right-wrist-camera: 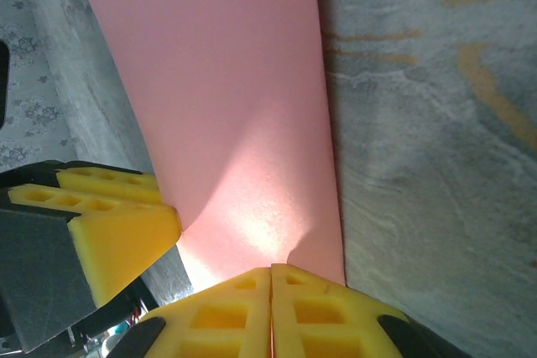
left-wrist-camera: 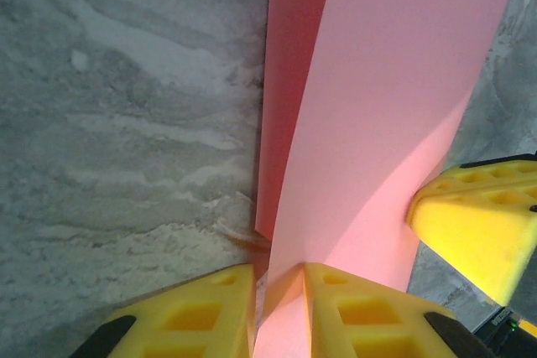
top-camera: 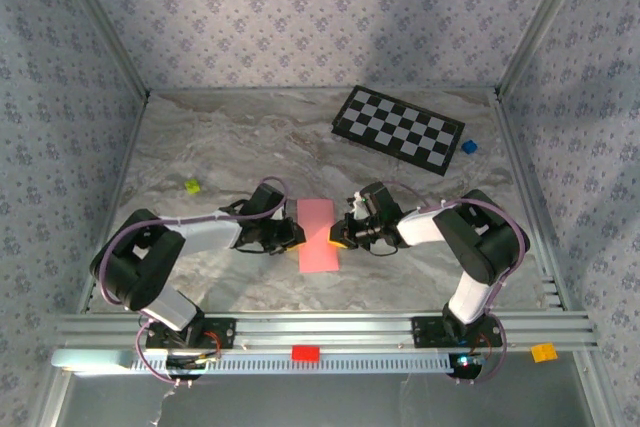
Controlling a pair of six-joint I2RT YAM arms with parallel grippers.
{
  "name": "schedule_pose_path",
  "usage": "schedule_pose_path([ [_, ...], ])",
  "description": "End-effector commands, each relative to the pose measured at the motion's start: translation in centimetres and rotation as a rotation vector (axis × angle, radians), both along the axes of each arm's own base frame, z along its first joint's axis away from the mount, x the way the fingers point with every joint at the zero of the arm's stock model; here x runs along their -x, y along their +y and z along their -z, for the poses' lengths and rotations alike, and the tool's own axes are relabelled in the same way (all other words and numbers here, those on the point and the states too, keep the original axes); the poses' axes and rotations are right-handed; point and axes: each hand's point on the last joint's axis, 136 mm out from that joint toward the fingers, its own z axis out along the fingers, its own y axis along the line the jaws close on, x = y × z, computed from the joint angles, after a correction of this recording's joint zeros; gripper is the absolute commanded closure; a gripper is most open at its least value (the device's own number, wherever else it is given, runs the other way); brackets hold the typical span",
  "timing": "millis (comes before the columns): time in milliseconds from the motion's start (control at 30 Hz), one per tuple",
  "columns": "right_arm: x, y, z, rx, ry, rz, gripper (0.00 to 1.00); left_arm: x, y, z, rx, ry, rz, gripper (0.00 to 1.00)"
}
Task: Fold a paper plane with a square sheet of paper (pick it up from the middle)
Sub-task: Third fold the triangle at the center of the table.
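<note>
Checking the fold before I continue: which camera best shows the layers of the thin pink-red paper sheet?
Left wrist: the thin pink-red paper sheet shows a lighter upper layer over a darker strip beneath. The top view gives its rectangular outline; the right wrist view, one flat pink face.

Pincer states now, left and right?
Left pincer: nearly shut around the edge of the pink sheet; firm grip cannot be told.
Right pincer: shut on the pink sheet.

Marbled table [top-camera: 220,142], checkered board [top-camera: 398,130] back right, blue block [top-camera: 468,147] beside, green block [top-camera: 192,186] left, pink sheet [top-camera: 318,235] centre
</note>
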Motion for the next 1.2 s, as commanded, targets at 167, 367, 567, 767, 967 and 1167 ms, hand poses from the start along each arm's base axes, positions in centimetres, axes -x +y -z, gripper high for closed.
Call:
schedule_pose_path([
  [167,0.9,-1.7,3.1,0.107,0.091,0.046,0.9,-0.2,-0.9,-1.9,0.096,-0.039,-0.003,0.79],
  [367,0.9,-1.8,3.1,0.112,0.09,0.048,0.9,-0.1,-0.9,-1.9,0.103,-0.036,-0.012,0.8],
  [567,0.8,-1.7,3.0,0.108,0.088,0.048,0.9,-0.1,-0.8,-2.4,0.116,-0.048,-0.019,0.8],
  [767,0.7,-1.6,2.9,0.106,0.085,0.047,0.89,-0.1,-1.2,-2.7,0.167,-0.056,-0.027,0.76],
  [967,0.8,-1.6,2.9,0.105,0.089,0.047,0.89,0.0,-1.7,-2.7,0.198,-0.048,-0.019,0.74],
  [1167,0.8,-1.6,2.9,0.107,0.087,0.047,0.89,-0.4,-1.6,-3.1,0.229,-0.075,-0.054,0.73],
])
